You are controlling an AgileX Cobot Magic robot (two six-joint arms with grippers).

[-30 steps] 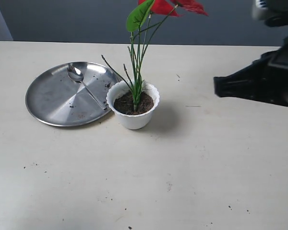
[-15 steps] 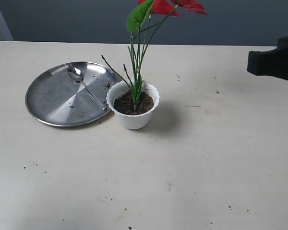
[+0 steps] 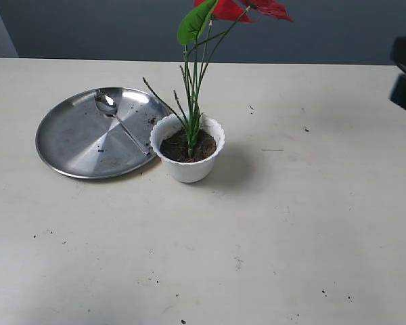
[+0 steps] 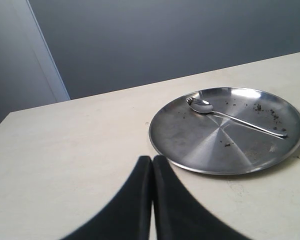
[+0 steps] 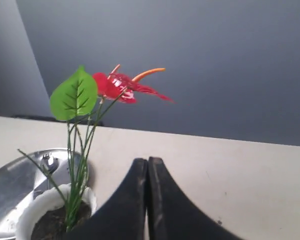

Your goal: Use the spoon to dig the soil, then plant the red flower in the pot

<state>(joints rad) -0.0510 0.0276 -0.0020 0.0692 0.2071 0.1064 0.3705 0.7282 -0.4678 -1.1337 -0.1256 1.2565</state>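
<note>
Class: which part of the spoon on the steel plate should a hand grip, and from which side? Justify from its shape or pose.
Take the spoon mid-handle, probably from above, closing across it. It lies flat on the plate, so the thin handle offers two free sides; its tip nears the pot.

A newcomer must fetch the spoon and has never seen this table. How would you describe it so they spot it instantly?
Find the large round steel plate on the table, left of the white pot. The spoon lies flat on it, bowl near the far rim, handle pointing toward the pot. It is the only slim, long-handled thing there; all else on the plate is soil crumbs.
</note>
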